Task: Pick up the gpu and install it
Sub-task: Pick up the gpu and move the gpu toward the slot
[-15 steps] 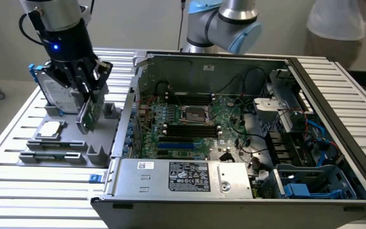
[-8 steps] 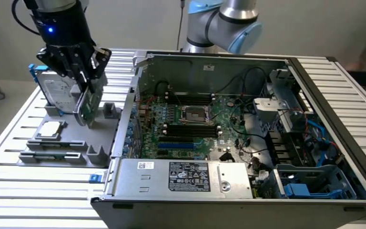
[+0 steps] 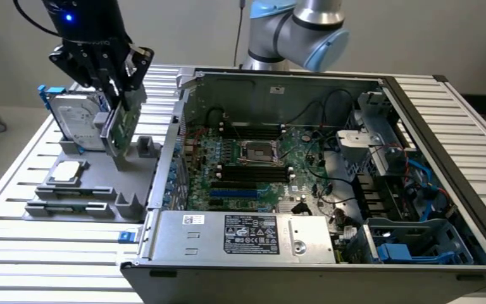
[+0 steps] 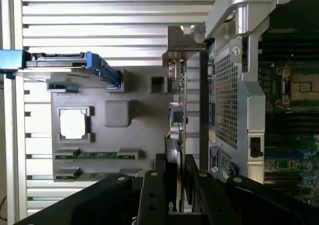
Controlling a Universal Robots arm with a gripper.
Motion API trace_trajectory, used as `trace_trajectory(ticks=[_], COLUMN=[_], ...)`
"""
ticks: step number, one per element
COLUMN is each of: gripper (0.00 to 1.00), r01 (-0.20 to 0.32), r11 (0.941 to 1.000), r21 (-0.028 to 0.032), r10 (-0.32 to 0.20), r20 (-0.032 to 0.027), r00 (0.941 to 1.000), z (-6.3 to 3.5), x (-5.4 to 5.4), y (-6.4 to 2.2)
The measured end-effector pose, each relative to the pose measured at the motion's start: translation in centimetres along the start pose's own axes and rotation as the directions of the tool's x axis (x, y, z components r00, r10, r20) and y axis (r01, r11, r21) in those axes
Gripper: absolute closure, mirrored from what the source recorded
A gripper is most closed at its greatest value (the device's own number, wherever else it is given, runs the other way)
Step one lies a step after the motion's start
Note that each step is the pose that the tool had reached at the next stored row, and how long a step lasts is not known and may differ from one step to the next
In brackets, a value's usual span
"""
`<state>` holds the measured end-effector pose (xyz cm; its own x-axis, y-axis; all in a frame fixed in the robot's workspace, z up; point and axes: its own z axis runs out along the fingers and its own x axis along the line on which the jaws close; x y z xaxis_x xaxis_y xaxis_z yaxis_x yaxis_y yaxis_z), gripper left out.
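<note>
Exterior view, upper left: just right of the hard drive [image 3: 78, 123], I have the gripper [image 3: 114, 82] closed partway onto the gpu [image 3: 123, 130], pinching its upper edge. The card stands on edge over the tray [image 3: 83, 190]; I can't tell whether it is clear of its holder. Its length runs up-frame, parallel to the wall of the open case [image 3: 311, 79] on its right, motherboard [image 3: 252, 168] at mid-frame. Wrist view shows the bracket [image 4: 185, 41] at the card's far end.
</note>
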<state>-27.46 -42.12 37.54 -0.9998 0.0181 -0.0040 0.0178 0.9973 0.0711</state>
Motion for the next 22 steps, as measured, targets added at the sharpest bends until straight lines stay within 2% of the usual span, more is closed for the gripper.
trace_trajectory(ticks=[5,10,22], gripper=[0.74,0.74,0.74], r01=[0.000,-0.001,-0.003], r11=[0.9999,0.9998,0.9995], r21=[-0.0112,-0.0207,-0.0314], r10=[0.000,0.001,0.002], r20=[-0.0044,-0.0108,-0.0291], r00=[1.0000,0.9999,0.9996], z=[-1.54,-2.25,-3.38], x=[-1.3,-2.6,-6.8], y=[-0.24,-0.55,-1.33])
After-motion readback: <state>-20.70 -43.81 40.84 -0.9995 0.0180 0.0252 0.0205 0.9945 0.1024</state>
